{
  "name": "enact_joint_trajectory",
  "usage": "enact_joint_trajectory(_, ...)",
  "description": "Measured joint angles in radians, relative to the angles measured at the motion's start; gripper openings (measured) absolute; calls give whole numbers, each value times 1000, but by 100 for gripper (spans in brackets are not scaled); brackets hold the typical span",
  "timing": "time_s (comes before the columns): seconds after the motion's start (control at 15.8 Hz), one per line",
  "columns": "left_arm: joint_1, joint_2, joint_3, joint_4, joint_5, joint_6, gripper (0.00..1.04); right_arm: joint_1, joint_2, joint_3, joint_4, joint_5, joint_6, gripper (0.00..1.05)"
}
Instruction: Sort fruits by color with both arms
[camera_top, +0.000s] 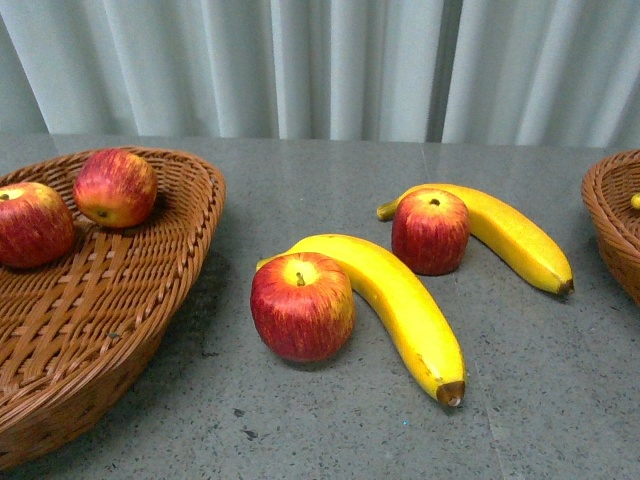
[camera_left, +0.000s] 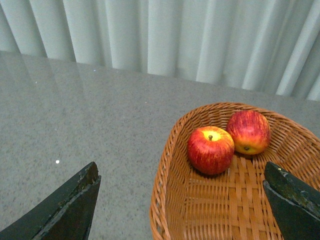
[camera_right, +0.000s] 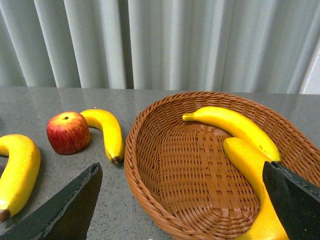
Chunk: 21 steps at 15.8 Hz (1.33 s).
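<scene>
Left fingers (camera_left: 70, 210) gape wide and empty over the left wicker basket (camera_left: 165, 170), which holds two apples (camera_left: 210, 150). Right fingers (camera_right: 70, 210), equally spread and empty, hang over the right wicker basket (camera_right: 145, 165), which holds two bananas (camera_right: 235, 125). Two loose apples (camera_top: 302, 305) and two loose bananas (camera_top: 400, 300) lie on the grey bench (camera_top: 300, 200) between the baskets.

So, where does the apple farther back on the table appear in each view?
Front view: far apple right of centre, against the far banana.
Left wrist view: not in it.
Right wrist view: far apple beside that banana, outside the basket.
Shared landmark: that banana.
</scene>
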Motion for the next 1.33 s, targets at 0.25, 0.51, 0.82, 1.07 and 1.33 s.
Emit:
enact_joint_trajectory(0.25,-35,478,300,182,220,126,98,0,0,0,0,0,0,98)
enact_joint_trajectory(0.51,-261,766,545,101,245,211,98,0,0,0,0,0,0,98)
enact_joint_trajectory(0.82,-449,978,665,8,325,243,98,0,0,0,0,0,0,98)
enact_joint_trajectory(1.07,-534,1079,674,-23,365,261,98,0,0,0,0,0,0,98)
enact_joint_trajectory(1.33,-590,1096,642,-49,386,310,98,0,0,0,0,0,0,98)
